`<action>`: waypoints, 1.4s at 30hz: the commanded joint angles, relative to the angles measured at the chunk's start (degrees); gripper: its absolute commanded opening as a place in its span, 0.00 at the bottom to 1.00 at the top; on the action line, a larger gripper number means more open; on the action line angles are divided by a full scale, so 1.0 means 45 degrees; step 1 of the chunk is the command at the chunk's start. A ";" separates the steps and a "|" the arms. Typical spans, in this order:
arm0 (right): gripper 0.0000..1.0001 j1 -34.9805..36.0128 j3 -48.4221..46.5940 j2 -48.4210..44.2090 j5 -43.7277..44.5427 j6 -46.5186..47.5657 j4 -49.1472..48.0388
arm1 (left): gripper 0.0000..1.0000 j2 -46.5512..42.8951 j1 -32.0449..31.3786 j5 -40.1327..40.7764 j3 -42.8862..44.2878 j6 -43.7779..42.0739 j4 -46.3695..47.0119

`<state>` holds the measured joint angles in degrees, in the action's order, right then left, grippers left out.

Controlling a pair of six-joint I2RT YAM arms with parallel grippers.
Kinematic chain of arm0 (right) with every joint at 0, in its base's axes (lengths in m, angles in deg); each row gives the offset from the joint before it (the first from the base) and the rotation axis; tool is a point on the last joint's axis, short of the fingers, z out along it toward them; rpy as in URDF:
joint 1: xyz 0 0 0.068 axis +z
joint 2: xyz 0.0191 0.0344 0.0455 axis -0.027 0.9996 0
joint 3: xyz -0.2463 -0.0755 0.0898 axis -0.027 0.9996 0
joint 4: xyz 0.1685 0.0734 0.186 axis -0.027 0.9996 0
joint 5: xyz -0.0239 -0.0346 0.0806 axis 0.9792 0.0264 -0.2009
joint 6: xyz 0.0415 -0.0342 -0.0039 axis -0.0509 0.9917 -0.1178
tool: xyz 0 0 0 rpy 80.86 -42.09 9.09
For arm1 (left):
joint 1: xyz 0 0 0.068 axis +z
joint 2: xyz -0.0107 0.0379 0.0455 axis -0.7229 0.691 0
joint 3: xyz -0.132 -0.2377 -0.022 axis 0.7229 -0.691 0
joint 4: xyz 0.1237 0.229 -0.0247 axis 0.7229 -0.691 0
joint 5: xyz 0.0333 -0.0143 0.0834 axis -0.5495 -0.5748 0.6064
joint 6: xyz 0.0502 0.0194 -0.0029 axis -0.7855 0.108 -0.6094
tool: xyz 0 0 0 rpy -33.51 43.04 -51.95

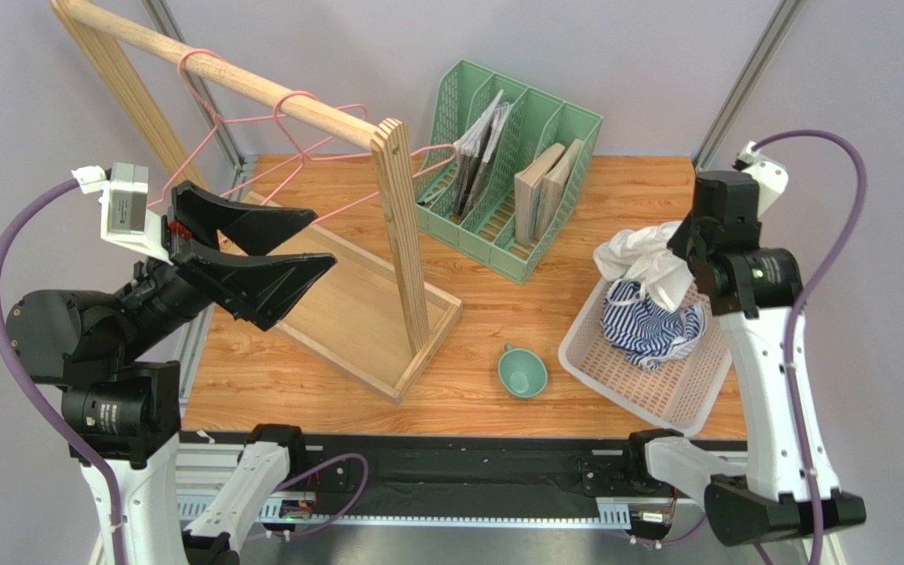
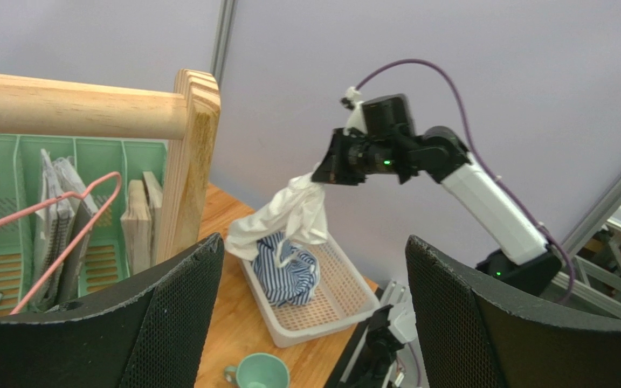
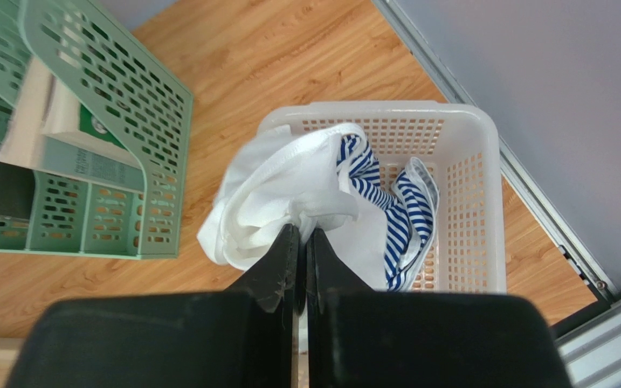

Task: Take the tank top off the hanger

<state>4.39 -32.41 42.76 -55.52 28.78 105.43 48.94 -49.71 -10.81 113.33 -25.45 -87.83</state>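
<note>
My right gripper is shut on a white tank top and holds it bunched above the white basket; it shows in the right wrist view and the left wrist view. A blue-striped garment lies in the basket under it. Two pink wire hangers hang bare on the wooden rail. My left gripper is open and empty, raised at the left beside the rack, apart from the hangers.
The wooden rack's post and base board stand left of centre. A green file organiser with books is at the back. A teal cup sits near the front edge, left of the basket.
</note>
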 commanded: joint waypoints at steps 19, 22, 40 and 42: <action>0.00 -0.0029 0.4328 -0.0172 0.0688 -0.3915 -0.1366 | 0.88 -0.0731 -0.0060 0.1167 -0.0478 -0.3200 -0.2998; 0.00 -0.0399 0.5343 0.1663 0.0495 -0.4778 -0.2983 | 0.87 -0.1335 -0.0060 0.2159 -0.0867 -0.3572 -0.3896; 0.46 -0.1143 0.5952 0.3764 0.0396 -0.3607 -0.3268 | 0.87 -0.4580 -0.0060 0.5310 -0.4267 -0.4980 -0.6771; 0.70 -0.1143 0.5815 0.3175 0.0493 -0.3373 -0.2490 | 0.87 -0.4502 -0.0060 0.5134 -0.4423 -0.4823 -0.6536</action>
<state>-0.27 -3.91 64.72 -56.74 10.88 88.66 27.48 -49.71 12.64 94.05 -47.26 -119.06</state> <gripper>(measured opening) 0.508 0.869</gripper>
